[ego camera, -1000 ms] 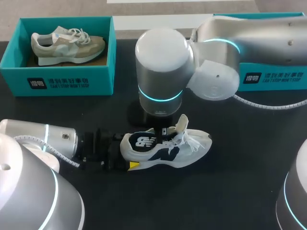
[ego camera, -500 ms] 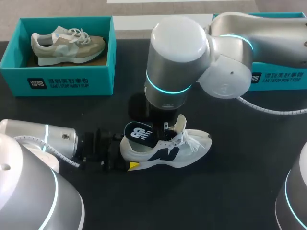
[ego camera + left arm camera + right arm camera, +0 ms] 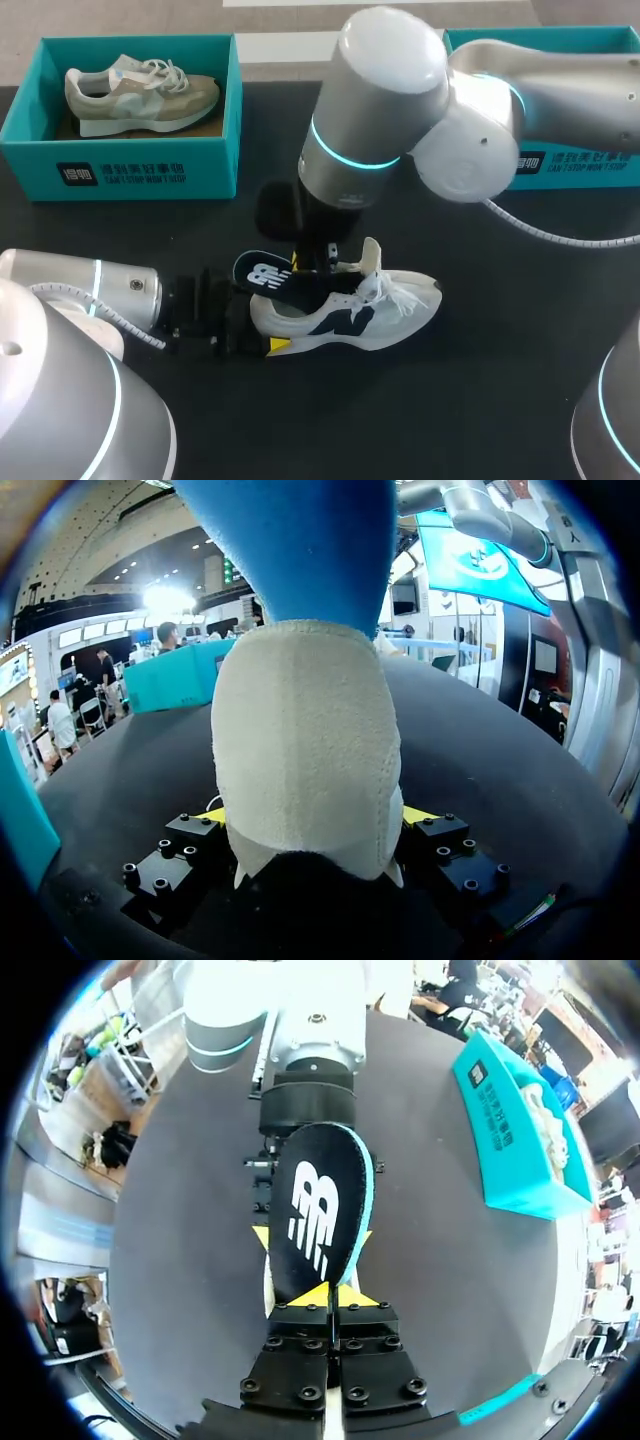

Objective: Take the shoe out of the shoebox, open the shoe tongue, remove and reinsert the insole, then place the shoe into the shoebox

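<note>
In the lower middle of the head view, the left hand (image 3: 312,818) is closed on the padded heel of the white shoe (image 3: 350,318). The shoe stands on its sole on the black counter (image 3: 500,400), toe to the right. The heel cup looks soft yet firm enough to brace there.

Just above, the right hand (image 3: 330,1295), fingers narrow, pinches the middle of the dark insole (image 3: 285,280), which slants over the collar. I cannot tell whether its front end sits inside. It is likely light, thin and floppy, so held by the middle it will bend. It bears a white logo, and the shoe's side has a dark letter.

At upper right a teal shoebox (image 3: 570,160) carries white print, left unread. So does a second teal box (image 3: 120,170) at upper left, which holds a beige shoe (image 3: 140,90).
</note>
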You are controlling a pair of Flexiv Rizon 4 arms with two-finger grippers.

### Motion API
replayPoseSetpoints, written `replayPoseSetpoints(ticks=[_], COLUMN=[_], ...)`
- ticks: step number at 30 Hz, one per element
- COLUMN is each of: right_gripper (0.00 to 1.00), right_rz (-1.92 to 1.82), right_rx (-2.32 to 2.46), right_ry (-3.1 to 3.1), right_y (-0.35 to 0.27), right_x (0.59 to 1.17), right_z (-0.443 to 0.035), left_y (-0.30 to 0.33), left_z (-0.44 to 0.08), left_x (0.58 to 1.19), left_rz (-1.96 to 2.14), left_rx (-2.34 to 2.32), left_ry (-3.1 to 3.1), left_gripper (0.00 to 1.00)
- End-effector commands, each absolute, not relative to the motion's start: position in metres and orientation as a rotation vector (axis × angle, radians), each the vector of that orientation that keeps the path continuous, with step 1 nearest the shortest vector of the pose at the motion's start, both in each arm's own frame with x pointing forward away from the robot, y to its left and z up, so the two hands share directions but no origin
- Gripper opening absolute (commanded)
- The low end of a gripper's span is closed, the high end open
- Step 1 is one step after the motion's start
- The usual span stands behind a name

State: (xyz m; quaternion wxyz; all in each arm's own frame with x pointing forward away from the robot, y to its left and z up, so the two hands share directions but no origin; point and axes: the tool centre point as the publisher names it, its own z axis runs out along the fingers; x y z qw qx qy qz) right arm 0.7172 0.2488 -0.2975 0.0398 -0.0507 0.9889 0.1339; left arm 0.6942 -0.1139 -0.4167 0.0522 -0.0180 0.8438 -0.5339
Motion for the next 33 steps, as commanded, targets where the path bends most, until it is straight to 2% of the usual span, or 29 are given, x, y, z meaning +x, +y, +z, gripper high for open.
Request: replayPoseSetpoints(ticks=[1,12,27,29,31,33], right_gripper=[1.0,1.0,1.0,0.87,0.67,0.68], right_rz=[0.462,0.733,0.957,0.972,0.983,1.002], right_rx=[-0.17,-0.162,-0.21,-0.204,-0.197,-0.19], right_ry=[3.087,3.394,3.498,3.504,3.511,3.511], right_y=[0.249,0.232,0.257,0.259,0.258,0.256], right_x=[0.723,0.726,0.71,0.708,0.705,0.704], right_z=[-0.303,-0.305,-0.303,-0.302,-0.304,-0.305], left_y=[-0.113,-0.113,-0.113,-0.113,-0.113,-0.113], left_z=[-0.417,-0.417,-0.417,-0.417,-0.417,-0.417], left_x=[0.693,0.693,0.693,0.693,0.693,0.693], left_rz=[-1.62,-1.62,-1.62,-1.62,-1.62,-1.62], left_rx=[-0.055,-0.055,-0.055,-0.055,-0.055,-0.055], left_ry=[2.567,2.567,2.567,2.567,2.567,2.567], left_gripper=[0.0,0.0,0.0,0.0,0.0,0.0])
